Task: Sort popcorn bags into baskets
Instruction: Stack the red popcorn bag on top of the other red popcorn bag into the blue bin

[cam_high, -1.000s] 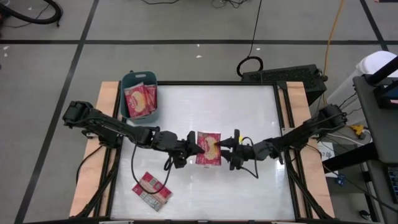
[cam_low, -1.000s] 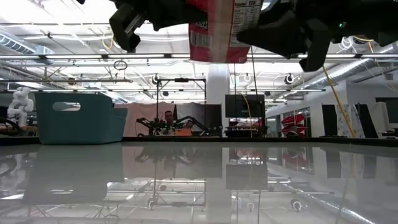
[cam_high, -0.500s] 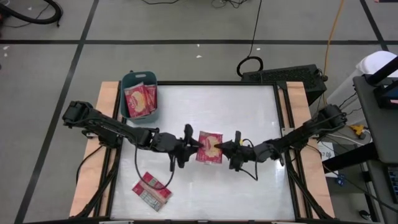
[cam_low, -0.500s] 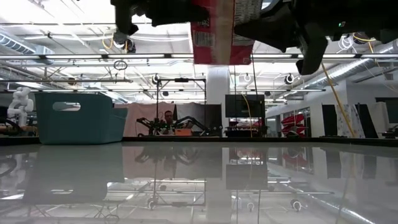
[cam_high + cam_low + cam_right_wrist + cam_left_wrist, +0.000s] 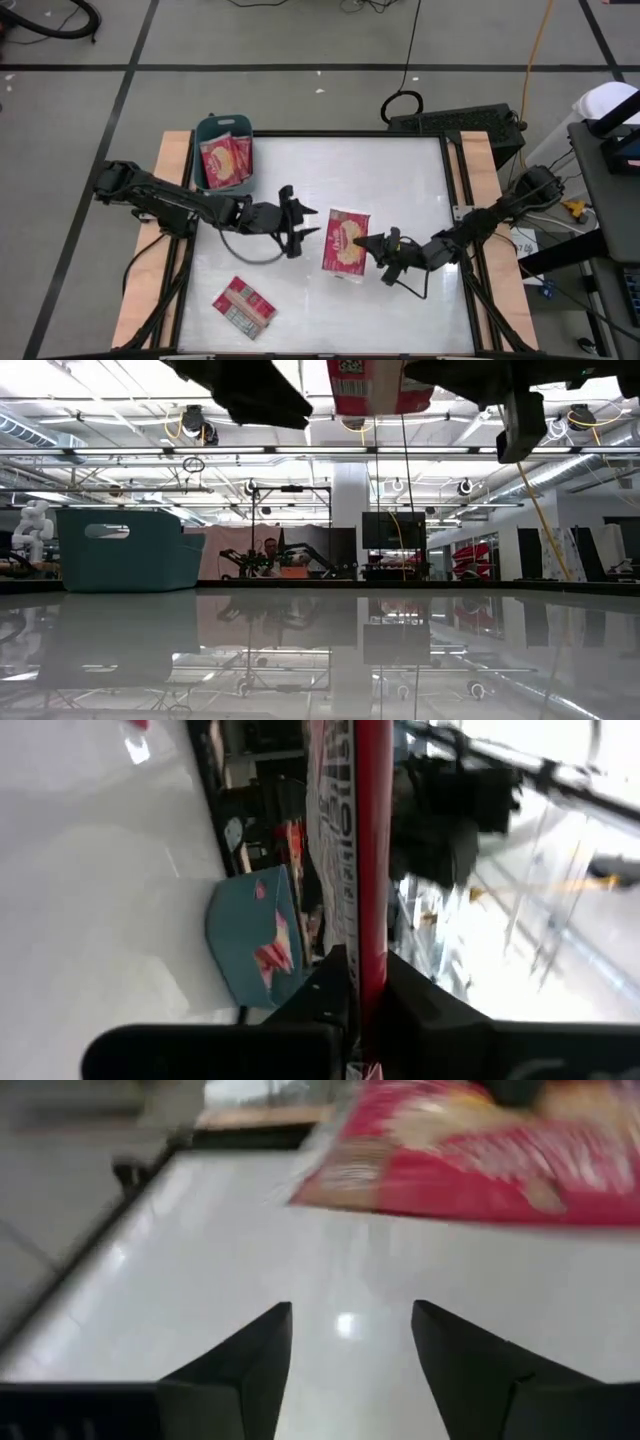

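Note:
A red popcorn bag (image 5: 345, 242), yellow picture up, hangs in the air over the table's middle. My right gripper (image 5: 372, 244) is shut on it from the right. My left gripper (image 5: 303, 225) is open and empty just left of the bag; its wrist view shows the bag (image 5: 480, 1160) ahead of the spread fingers (image 5: 250, 1360). The teal basket (image 5: 207, 130) stands at the far left corner with a few bags (image 5: 225, 160) in it. Another bag (image 5: 243, 305) lies flat near the front left. My right gripper pinches the bag's right long edge (image 5: 368, 935) between its two fingers, about midway along that edge. The fingers come level from the table's right side. The bag is lifted clear of the table, picture face up; it shows edge-on in the right wrist view.
White glossy table (image 5: 400, 180) with wooden side rails (image 5: 175, 160). The basket also shows at the left in the low view (image 5: 130, 550). A black case (image 5: 455, 125) stands beyond the far right corner. Open table lies to the right and far side of the bag.
My left gripper has let go of the bag's left edge, opened and drawn back toward the table's left. My right gripper has carried the bag upward and a little toward the table's right and near edge; the bag stays picture up.

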